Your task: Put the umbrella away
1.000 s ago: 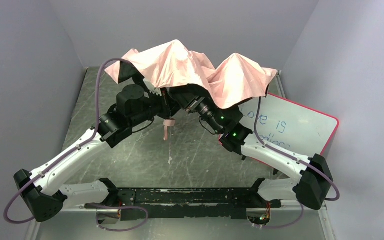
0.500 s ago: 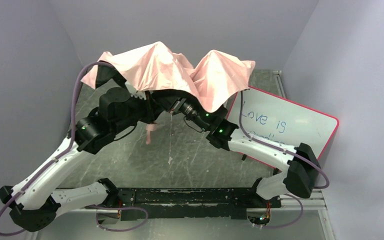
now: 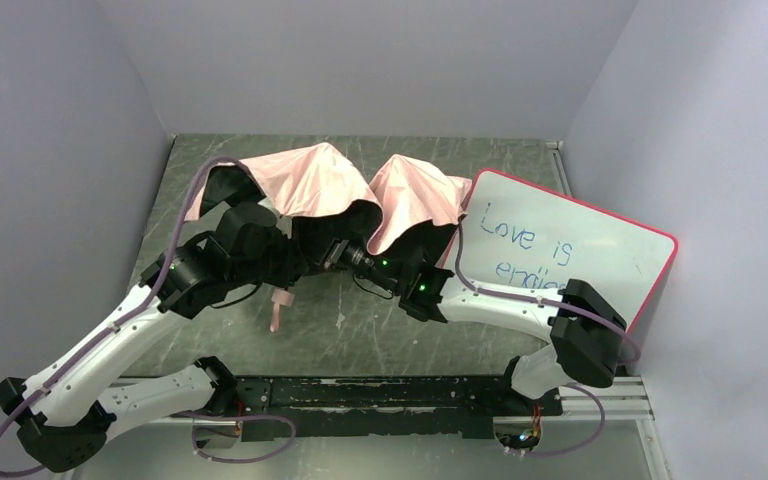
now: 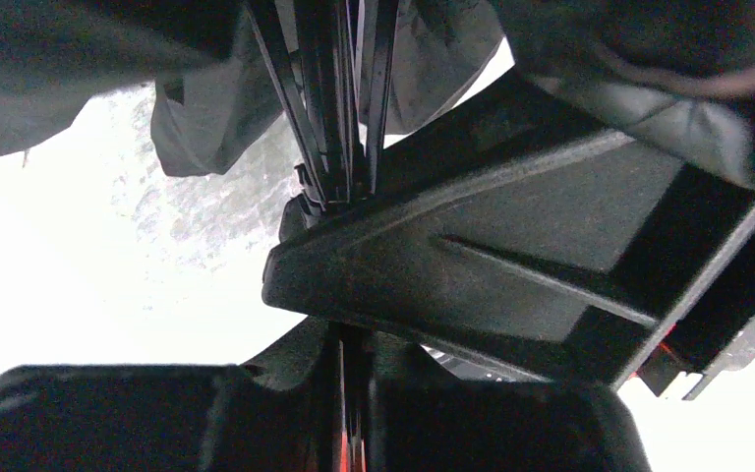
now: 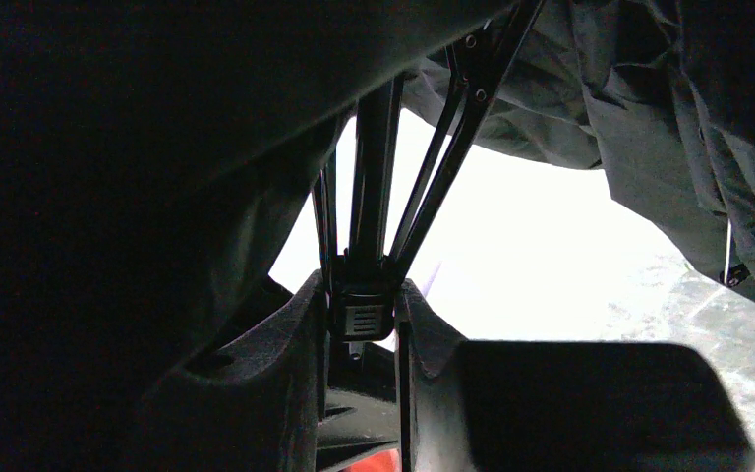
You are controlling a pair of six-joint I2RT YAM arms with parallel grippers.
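showing the umbrella (image 3: pixel 312 180) half folded over the bench (image 3: pixel 360 325), pink canopy draped across both wrists. right gripper (image 5: pixel 364 320) clamped on the rib hub; left gripper (image 4: pixel 352 393) pinched on the thin shaft. the shaft's long axis runs between the facing grippers — collapsing it probably means sliding the hub along that line.

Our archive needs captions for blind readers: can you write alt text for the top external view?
A half-collapsed pink umbrella drapes over the ends of the left arm and right arm, which meet beneath it above a scuffed table, its strap dangling. A whiteboard with blue handwriting sits at the right.
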